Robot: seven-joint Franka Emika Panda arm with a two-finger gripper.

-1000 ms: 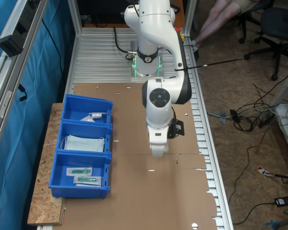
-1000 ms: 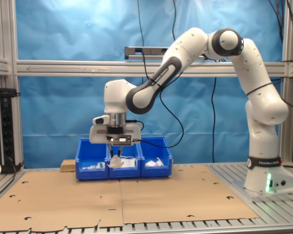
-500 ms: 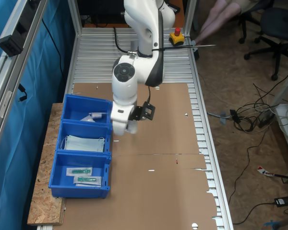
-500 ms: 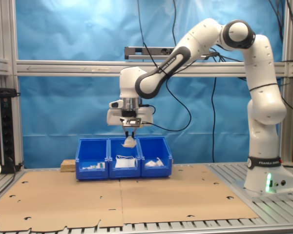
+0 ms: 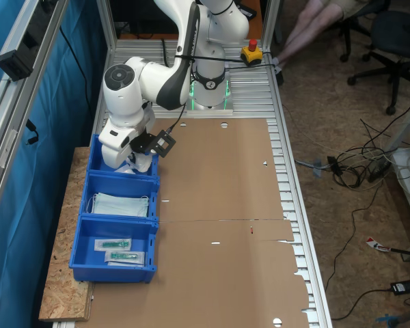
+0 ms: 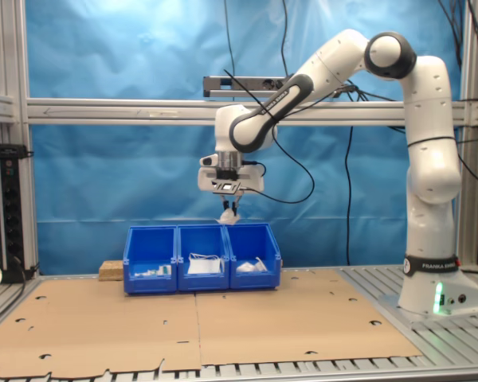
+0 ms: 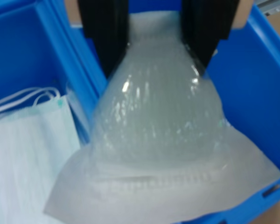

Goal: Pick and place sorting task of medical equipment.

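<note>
Up close, in the wrist view, the gripper (image 7: 154, 32) is clenching a white packet (image 7: 163, 149) by its upper end, its two black fingers (image 7: 105, 32) pinching the soft, clear-wrapped pad so it is bulging and flaring out below them. The packet is hanging in the air above the blue bins (image 7: 266, 93), and beneath it a pale blue face mask (image 7: 28, 154) with white ear loops is lying in the neighbouring compartment.

In the second exterior view the gripper (image 6: 229, 205) is hovering well above the row of three blue bins (image 6: 201, 259), over the bin nearest the second exterior view's right. In the first exterior view the face masks (image 5: 119, 203) are filling the middle compartment, and flat clear packets with green sticks (image 5: 119, 250) are lying in the compartment nearest the camera. The bins are sitting on a brown cardboard sheet (image 5: 219, 225), with a chipboard slab (image 5: 61, 294) beside them.
</note>
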